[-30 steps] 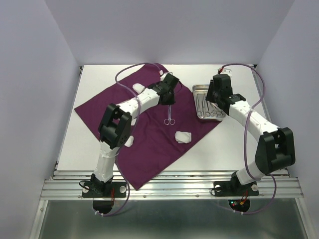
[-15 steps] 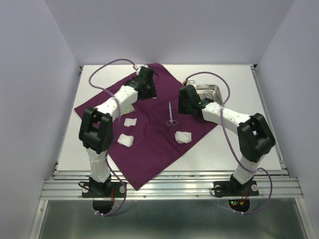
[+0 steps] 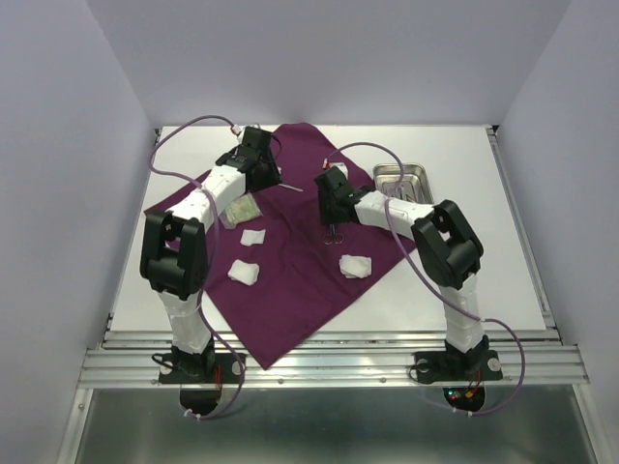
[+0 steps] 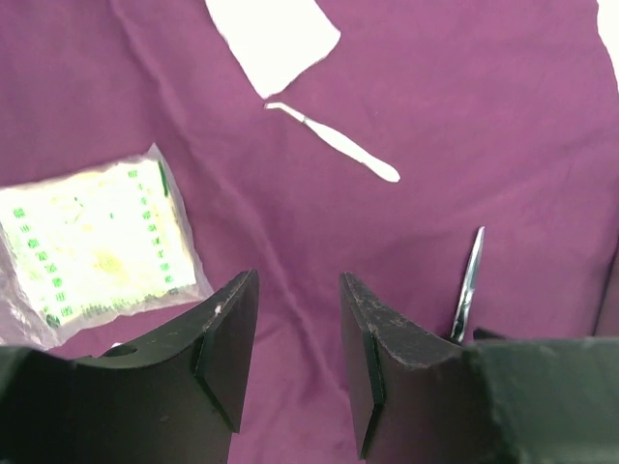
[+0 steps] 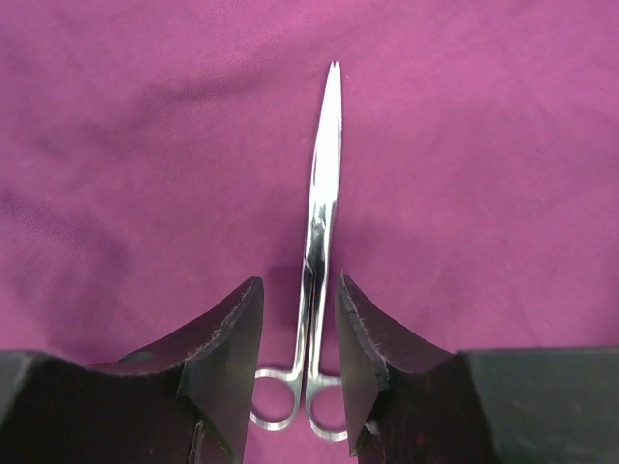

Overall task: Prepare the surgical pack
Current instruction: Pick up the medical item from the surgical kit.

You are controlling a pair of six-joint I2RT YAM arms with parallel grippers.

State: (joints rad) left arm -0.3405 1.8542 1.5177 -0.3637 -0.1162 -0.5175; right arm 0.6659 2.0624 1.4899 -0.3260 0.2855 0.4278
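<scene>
- Left end effector [image 4: 298,290] hovers over the purple cloth [image 4: 464,97], fingers spread, nothing between them.
- Right end effector [image 5: 298,290] sits low over the scissors [image 5: 321,193], one finger on either side, not pinching.
- Scissors lie flat on the cloth; the steel tray [image 3: 414,177] is on the table [image 3: 484,271], at the cloth's right edge.
</scene>
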